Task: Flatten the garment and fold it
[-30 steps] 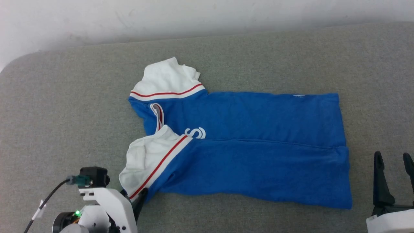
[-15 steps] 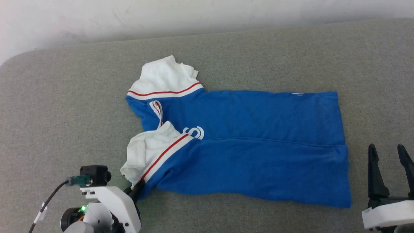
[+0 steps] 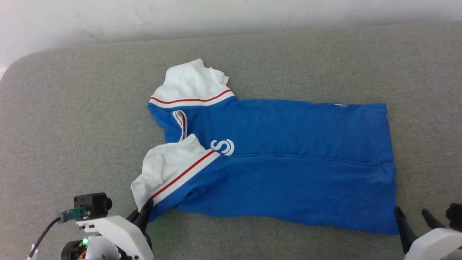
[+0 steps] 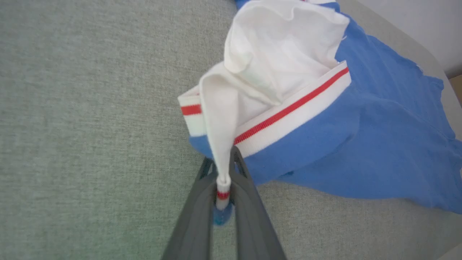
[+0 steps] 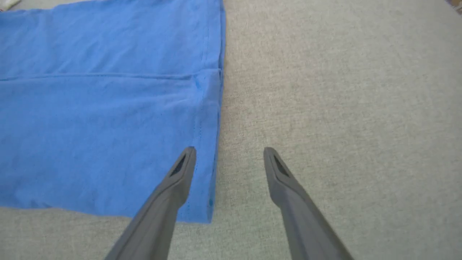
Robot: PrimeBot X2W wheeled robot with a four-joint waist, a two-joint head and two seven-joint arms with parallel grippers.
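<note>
The garment [image 3: 281, 162], a royal-blue T-shirt with white sleeves and red-and-white trim, lies sideways on the grey surface, folded lengthwise, sleeves to the left and hem to the right. My left gripper [image 3: 144, 213] is shut on the near sleeve's corner; in the left wrist view its fingers [image 4: 249, 195] pinch a raised fold of white sleeve with striped trim [image 4: 222, 180]. My right gripper [image 3: 411, 216] stands open at the hem's near right corner. In the right wrist view its left finger [image 5: 180, 173] lies over the blue hem [image 5: 211, 126] and the other over bare surface.
The grey padded surface [image 3: 72, 126] stretches wide around the shirt, with a rounded corner at the far left and a pale wall [image 3: 231, 14] behind. A white letter S [image 3: 223, 146] shows at the chest beside the near sleeve.
My left gripper has shut on the near sleeve corner and drawn it slightly toward me. My right gripper has shifted left to the hem's near corner. The camera has moved a little.
</note>
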